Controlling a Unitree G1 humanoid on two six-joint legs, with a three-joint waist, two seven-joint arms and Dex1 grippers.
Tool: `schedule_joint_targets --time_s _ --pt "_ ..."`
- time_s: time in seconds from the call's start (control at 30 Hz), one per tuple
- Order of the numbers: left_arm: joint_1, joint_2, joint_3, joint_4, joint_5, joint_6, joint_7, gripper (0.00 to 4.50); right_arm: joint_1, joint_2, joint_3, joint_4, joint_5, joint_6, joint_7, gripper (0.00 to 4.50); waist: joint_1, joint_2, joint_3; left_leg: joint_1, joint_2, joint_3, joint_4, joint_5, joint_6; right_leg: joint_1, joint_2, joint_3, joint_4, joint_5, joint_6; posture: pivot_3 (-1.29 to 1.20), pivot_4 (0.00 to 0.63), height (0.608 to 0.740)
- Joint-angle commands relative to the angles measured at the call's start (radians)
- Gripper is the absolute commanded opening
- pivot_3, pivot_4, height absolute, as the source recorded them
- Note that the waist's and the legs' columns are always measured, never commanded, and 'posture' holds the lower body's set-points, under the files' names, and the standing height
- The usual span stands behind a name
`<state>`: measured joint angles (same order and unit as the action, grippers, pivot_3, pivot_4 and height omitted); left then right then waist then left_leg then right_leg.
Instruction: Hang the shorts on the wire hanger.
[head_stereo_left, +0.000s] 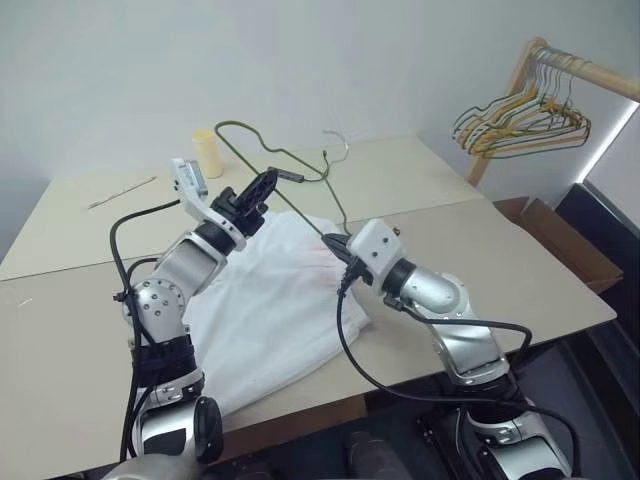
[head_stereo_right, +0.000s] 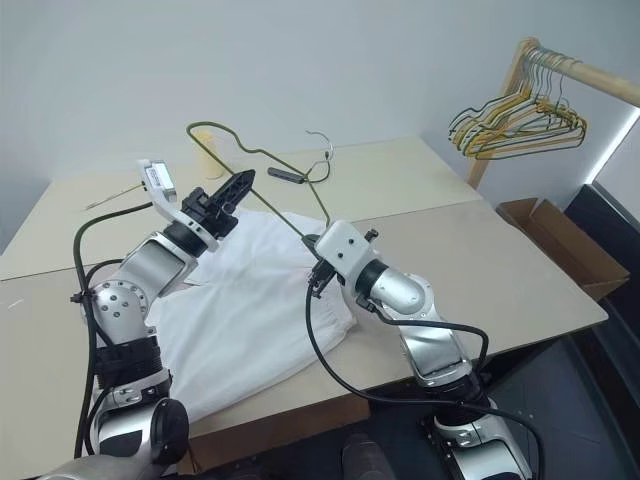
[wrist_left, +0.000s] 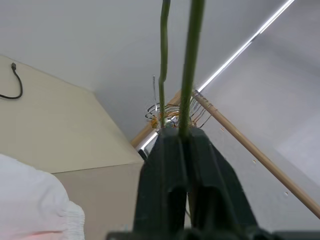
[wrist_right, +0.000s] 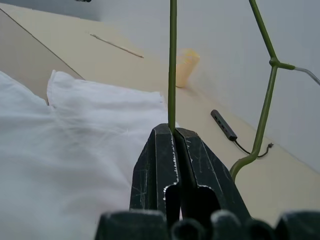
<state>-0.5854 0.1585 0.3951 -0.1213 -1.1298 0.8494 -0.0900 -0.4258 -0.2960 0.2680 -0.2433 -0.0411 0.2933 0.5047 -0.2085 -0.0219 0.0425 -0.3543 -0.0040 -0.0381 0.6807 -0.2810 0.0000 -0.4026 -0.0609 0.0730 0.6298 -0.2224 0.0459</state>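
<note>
The wire hanger (head_stereo_left: 300, 175) is held in the air above the table (head_stereo_left: 480, 250), clamped by both grippers: the left gripper (head_stereo_left: 262, 187) is closed on one stretch of wire, the right gripper (wrist_right: 174, 131) is closed on another. The shorts (head_stereo_left: 270, 300) are spread flat on the table under both arms, untouched, with the waistband (head_stereo_left: 325, 250) just beside the right gripper.

A: What is hidden? B: The left arm covers the upper-left part of the shorts (head_stereo_left: 270, 300).

A: And cut off? B: The clothes rail (head_stereo_left: 590, 75), at the frame's right edge.
</note>
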Motion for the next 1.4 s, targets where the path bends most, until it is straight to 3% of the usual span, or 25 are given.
schedule_joint_targets --time_s 0.03,0.07,0.17,0.3,0.37,0.47,0.53,0.7,0.8,0.97,1.4 --pt "-0.009 0.003 -0.005 -0.021 0.011 -0.036 0.019 0.04 -0.016 -0.019 0.031 -0.017 -0.069 -0.079 -0.016 0.0 0.0 0.0 0.0 0.0 0.0 0.0 0.0 0.0 0.0 0.0 0.0 0.0 0.0 0.0 0.0 -0.19 0.0 0.74" --pt "-0.006 0.007 -0.016 -0.027 0.027 -0.044 0.01 0.04 -0.018 -0.034 0.05 -0.007 -0.101 -0.089 -0.013 0.0 0.0 0.0 0.0 0.0 0.0 0.0 0.0 0.0 0.0 0.0 0.0 0.0 0.0 0.0 0.0 -0.19 0.0 0.74" --pt "0.019 0.053 -0.1 -0.066 0.134 -0.067 -0.046 0.0 -0.019 -0.059 0.089 0.037 -0.196 -0.181 -0.055 0.75 -0.003 0.0 0.0 0.0 0.0 0.001 0.0 0.0 0.0 0.0 0.0 0.0 0.0 0.0 0.0 -0.19 0.0 0.74" --pt "0.037 0.083 -0.149 -0.074 0.223 -0.13 -0.105 0.0 -0.013 -0.053 0.081 0.051 -0.221 -0.248 -0.085 2.14 -0.007 0.0 0.0 0.0 0.0 0.001 0.0 0.0 -0.001 0.0 0.0 0.001 0.0 0.0 0.0 -0.19 0.0 0.74" --pt "0.039 0.102 -0.155 -0.069 0.254 -0.161 -0.146 0.0 -0.01 -0.031 0.043 0.037 -0.177 -0.222 -0.087 2.82 -0.009 0.0 0.0 0.0 0.0 0.001 0.0 0.0 -0.001 0.0 0.0 0.001 0.0 0.0 0.0 -0.19 0.0 0.74" --pt "0.029 0.158 -0.091 -0.06 0.186 -0.167 -0.263 0.0 0.004 -0.05 -0.067 -0.049 0.095 -0.018 0.095 3.84 -0.01 0.0 0.0 0.0 0.0 0.001 0.0 0.0 -0.001 0.0 0.001 0.0 0.0 0.0 0.0 -0.19 0.0 0.74" --pt "0.034 0.213 -0.041 -0.067 0.102 -0.15 -0.384 0.0 -0.01 -0.08 -0.169 -0.091 0.33 0.202 0.201 3.84 -0.011 0.0 0.0 0.0 0.0 0.0 0.0 0.0 0.0 0.0 0.001 0.0 -0.001 0.0 0.0 -0.19 0.0 0.74" --pt "0.061 0.391 0.06 -0.045 -0.108 -0.069 -0.775 0.0 -0.122 -0.253 -0.275 0.01 0.661 0.586 0.446 3.84 -0.022 0.001 0.001 0.001 0.001 0.001 0.0 0.0 0.0 0.001 0.001 0.0 -0.001 0.0 0.0 -0.19 0.0 0.74" --pt "0.047 0.462 0.065 0.004 -0.144 -0.045 -0.931 0.0 -0.18 -0.337 -0.224 0.112 0.731 0.667 0.62 3.84 -0.026 0.001 0.001 0.002 0.001 0.002 0.0 0.0 0.0 0.002 0.002 -0.001 -0.001 -0.002 0.001 -0.2 0.0 0.74" --pt "0.002 0.479 0.02 0.037 -0.126 -0.052 -1.037 0.0 -0.248 -0.355 -0.151 0.165 0.785 0.699 0.8 3.84 -0.025 0.001 0.001 0.002 0.002 0.008 0.0 0.0 0.0 0.003 0.002 -0.001 -0.002 -0.005 0.007 -0.2 0.0 0.74" --pt "-0.014 0.408 -0.019 0.029 -0.081 -0.119 -1.066 0.0 -0.331 -0.233 -0.116 0.124 0.818 0.814 0.67 3.84 -0.024 0.001 0.001 0.0 0.002 0.001 0.0 0.0 0.0 -0.001 0.001 0.0 0.0 -0.001 0.001 -0.21 0.0 0.74"
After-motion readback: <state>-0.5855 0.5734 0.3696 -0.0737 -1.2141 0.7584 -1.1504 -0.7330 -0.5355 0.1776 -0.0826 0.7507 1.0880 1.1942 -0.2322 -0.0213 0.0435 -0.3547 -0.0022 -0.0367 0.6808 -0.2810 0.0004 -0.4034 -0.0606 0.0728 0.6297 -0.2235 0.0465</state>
